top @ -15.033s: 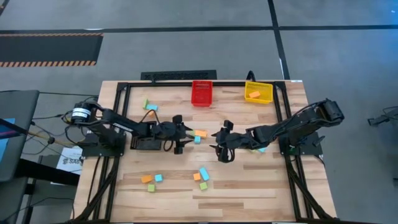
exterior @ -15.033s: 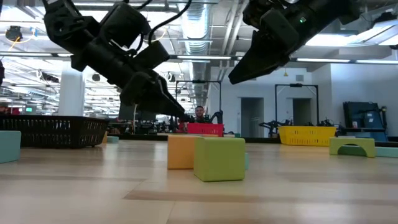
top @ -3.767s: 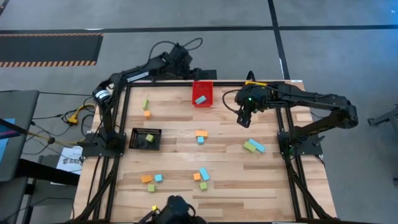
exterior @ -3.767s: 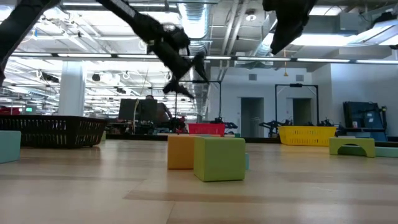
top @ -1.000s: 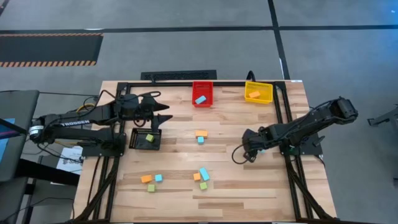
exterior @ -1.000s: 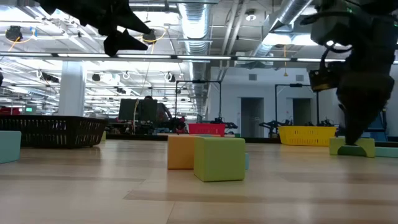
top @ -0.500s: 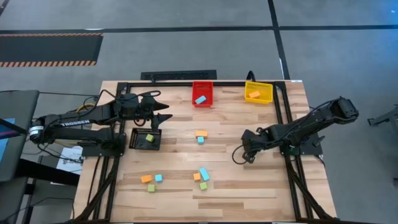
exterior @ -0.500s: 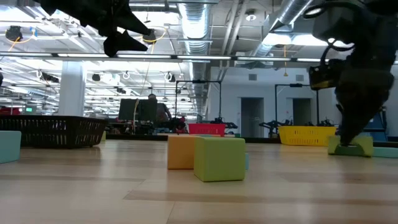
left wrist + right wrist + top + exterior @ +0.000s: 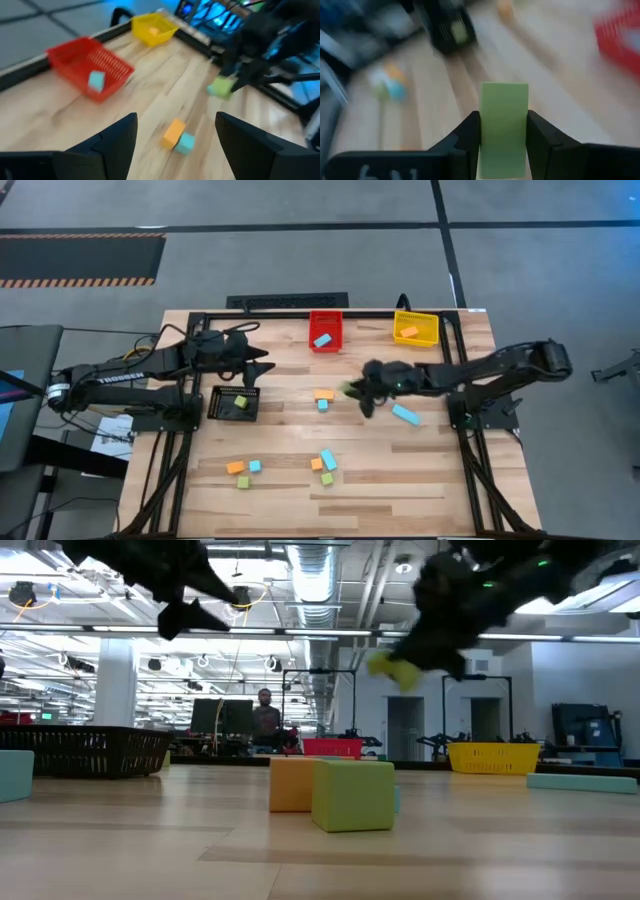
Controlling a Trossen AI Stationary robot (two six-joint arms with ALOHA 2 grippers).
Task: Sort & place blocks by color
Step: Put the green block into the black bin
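Note:
My right gripper (image 9: 358, 393) hangs over the middle of the table, shut on a green block (image 9: 503, 125), which also shows in the low view (image 9: 392, 668) well above the wood. My left gripper (image 9: 262, 363) is open and empty in the air over the black bin (image 9: 222, 405), which holds a green block (image 9: 240, 403). A light blue bar (image 9: 405, 415) lies flat on the table right of the right gripper. An orange block (image 9: 322, 394) and a light blue one (image 9: 322, 405) lie just left of it. Several more blocks (image 9: 325, 464) lie nearer the near edge. My right gripper pinches the green block between its two fingers (image 9: 469, 134), one pad on each of two opposite side faces (image 9: 487, 127). The block is lifted clear of the table and sticks out past the fingertips.
A red bin (image 9: 323, 330) with a light blue block and a yellow bin (image 9: 415, 328) with an orange block stand at the far edge. A second cluster of blocks (image 9: 242, 470) lies near the near-left corner. A black frame (image 9: 200, 320) borders the table.
My right gripper has risen from the table's right part with the green block and carried it toward the table's left and slightly toward the far edge, to the middle. The block is now lifted clear. The light blue bar beside it has stayed on the table.

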